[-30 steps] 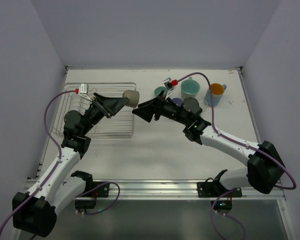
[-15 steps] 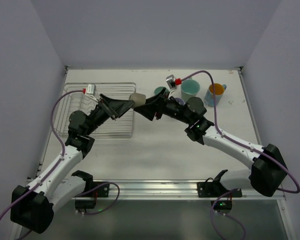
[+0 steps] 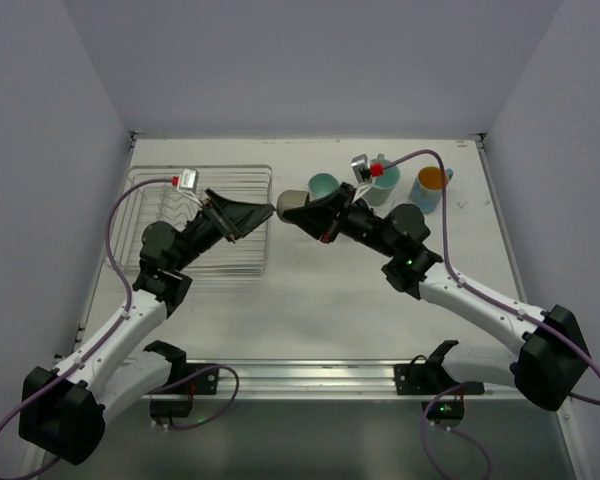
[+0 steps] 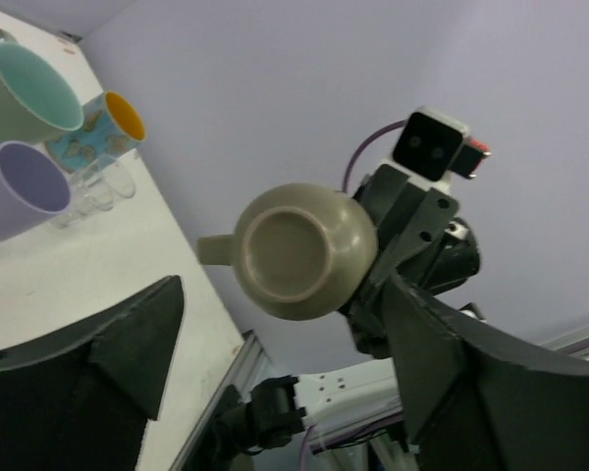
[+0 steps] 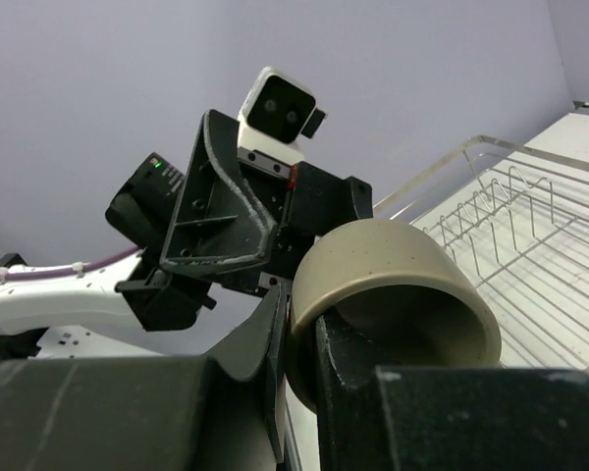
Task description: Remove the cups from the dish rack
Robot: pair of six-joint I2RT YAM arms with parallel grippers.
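Observation:
My right gripper [image 3: 304, 209] is shut on the wall of a beige cup [image 3: 291, 204], one finger inside the rim and one outside, as the right wrist view shows [image 5: 309, 314]. The cup hangs in the air just right of the dish rack [image 3: 242, 180]. My left gripper [image 3: 261, 212] stands open right beside the cup, its fingers apart from it; in the left wrist view the beige cup [image 4: 299, 250] shows its base between them. Two mint-green mugs [image 3: 323, 185] [image 3: 385, 178] and a blue mug with orange inside [image 3: 432, 185] stand at the back right.
A lavender cup [image 4: 25, 182] and clear glasses [image 4: 103, 182] stand beside the mugs in the left wrist view. The wire rack [image 5: 530, 255] lies to the left of the held cup. The two arms meet nose to nose over the middle of the table.
The left gripper has opened and let go of the beige cup. The right gripper has shut on the cup's wall and carried it slightly to the right.

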